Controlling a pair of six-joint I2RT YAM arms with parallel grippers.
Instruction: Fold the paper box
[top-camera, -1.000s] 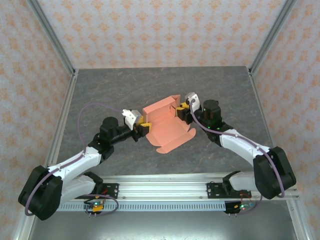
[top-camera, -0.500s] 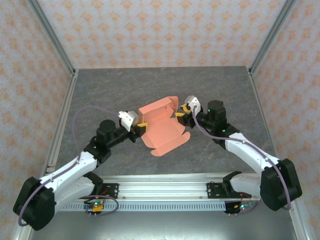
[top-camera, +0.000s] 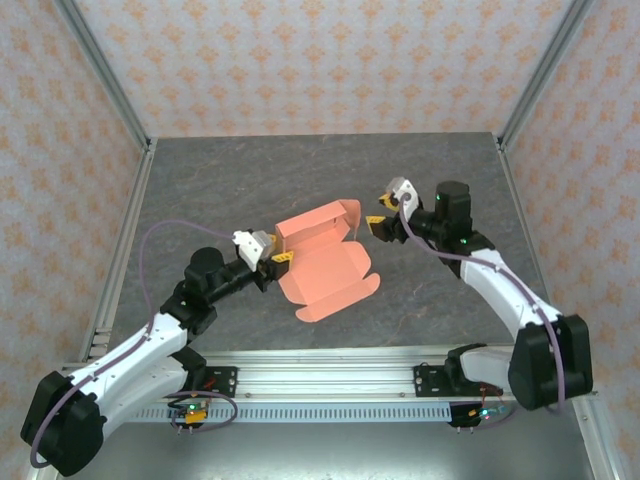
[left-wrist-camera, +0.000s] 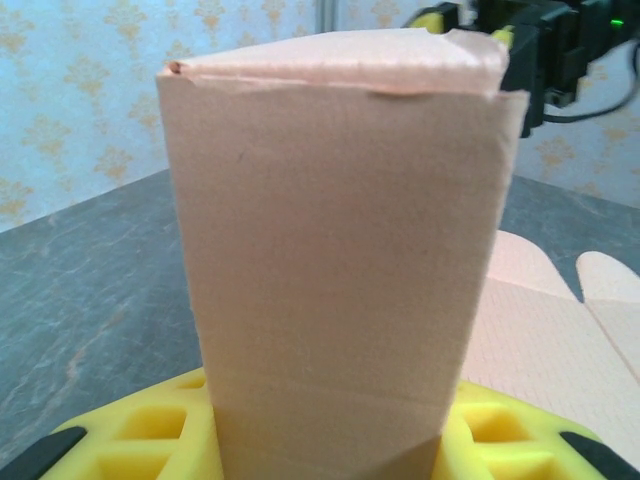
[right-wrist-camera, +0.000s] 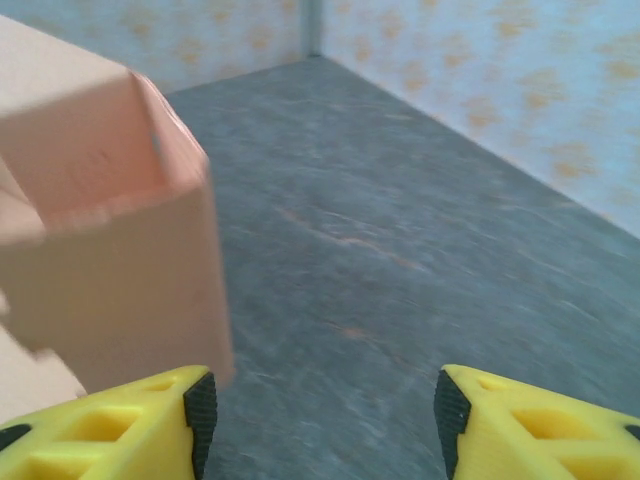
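Between the two grippers, held above the dark grey table (top-camera: 300, 170), is the paper box (top-camera: 322, 268), a salmon-orange card half folded. From above, its base is flat, with a back wall and a curved flap raised on the far side. A rounded tab juts out at the near right corner.

The overhead view sets the whole box just right of the left gripper (top-camera: 275, 258) and just left of the right gripper (top-camera: 378, 224). The box meets the left gripper at its left edge and stands apart from the right one.

The left wrist camera shows what the overhead view cannot. One tall upright panel of card rises between the yellow fingers (left-wrist-camera: 150, 440), its top edge slightly creased and bent over. The flat base with its rounded tab spreads beyond to the right. The left gripper is clamped on this left wall of the box.

The right wrist camera shows the raised corner of the box close to the gripper's left fingertip, blurred. Whether card and fingertip touch cannot be told there. Bare table fills the gap between the two yellow pads (right-wrist-camera: 530, 420). The right gripper's jaws stand apart and hold nothing.
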